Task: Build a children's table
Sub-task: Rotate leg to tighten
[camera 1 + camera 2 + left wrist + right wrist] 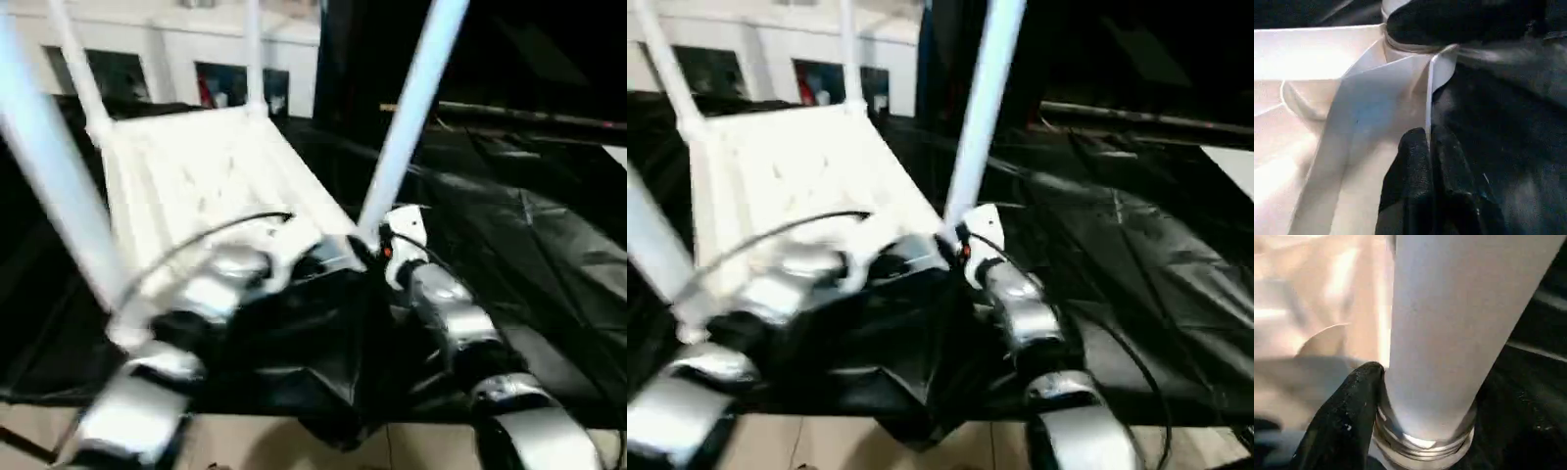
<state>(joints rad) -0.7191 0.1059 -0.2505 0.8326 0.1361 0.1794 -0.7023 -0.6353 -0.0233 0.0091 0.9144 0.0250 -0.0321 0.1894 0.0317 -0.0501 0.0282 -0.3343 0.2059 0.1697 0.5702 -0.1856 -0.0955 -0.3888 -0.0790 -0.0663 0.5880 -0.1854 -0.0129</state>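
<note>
White plastic is the material of the tabletop [211, 171], which lies upside down on the black-draped bench [529, 245] with four legs standing up from its corners. The near-left leg [54, 186] rises just beside the left forearm. The left gripper [1430, 147] is pinched nearly closed on the thin near edge of the tabletop. Risk: this hold is narrow; a pull or twist could let the edge slip out, and the tabletop would shift. The near-right leg [411, 108] stands in its corner socket, a threaded ring visible at its base. The right gripper [1400, 396] holds that leg low down, one finger [1347, 416] against it. Risk: side force here could cross the threads or leave the leg leaning.
</note>
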